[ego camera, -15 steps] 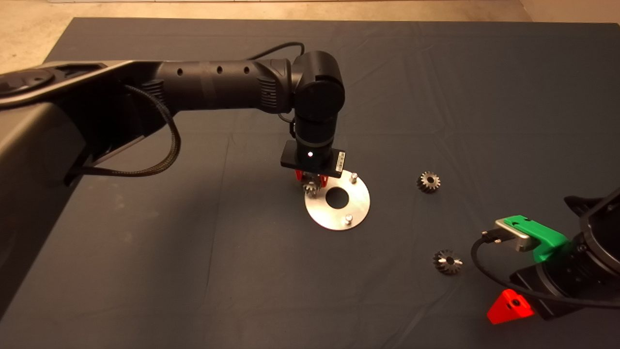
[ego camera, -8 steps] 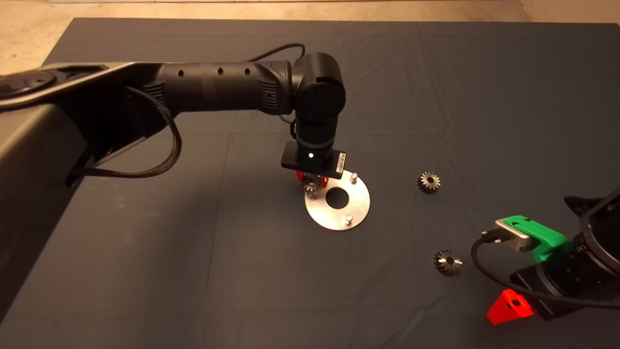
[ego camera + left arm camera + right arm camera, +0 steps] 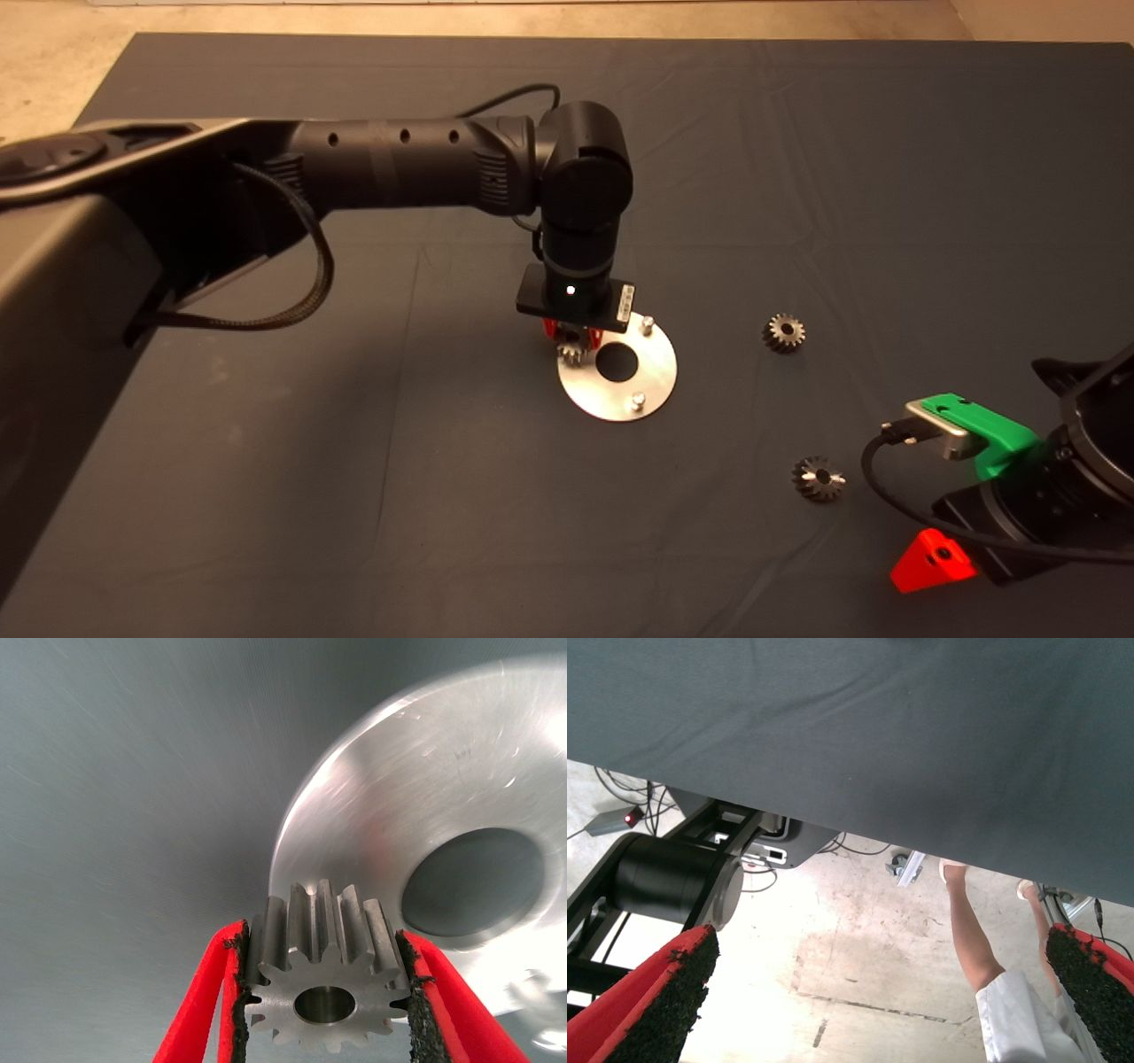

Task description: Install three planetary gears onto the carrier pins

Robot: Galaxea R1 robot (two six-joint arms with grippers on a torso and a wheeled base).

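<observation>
Just left of centre in the head view, my left gripper [image 3: 573,340] hangs from the arm that reaches in from the left edge, low over the left rim of the round silver disc [image 3: 640,377]. Its jaws are closed on one gear [image 3: 324,981], the black pads [image 3: 241,992] pressing its toothed flanks from both sides; the left wrist view shows the gear's centre hole facing the camera and its teeth standing between the red fingers. Beyond it in that view lie the brushed metal of the disc and its large centre hole [image 3: 472,880]. From above, the held gear [image 3: 574,352] sits right at the disc's left edge, beside the centre hole. I cannot tell whether it is on a pin or only above the plate, since my wrist hides that spot.

Two carrier pins stand bare on the disc: one at its upper edge [image 3: 648,323], one at its lower edge [image 3: 636,401]. Two more gears lie on the dark mat [image 3: 354,487] to the right of the disc, well apart from it: one [image 3: 783,333] level with the disc, the other [image 3: 818,478] lower, near my right gripper [image 3: 932,560].

That right gripper waits at the lower right edge of the head view. Its jaws are wide apart and hold nothing; between its pads [image 3: 671,1001] the right wrist view shows the mat's edge, bare floor, a black cylindrical frame part and a person's legs [image 3: 976,943].
</observation>
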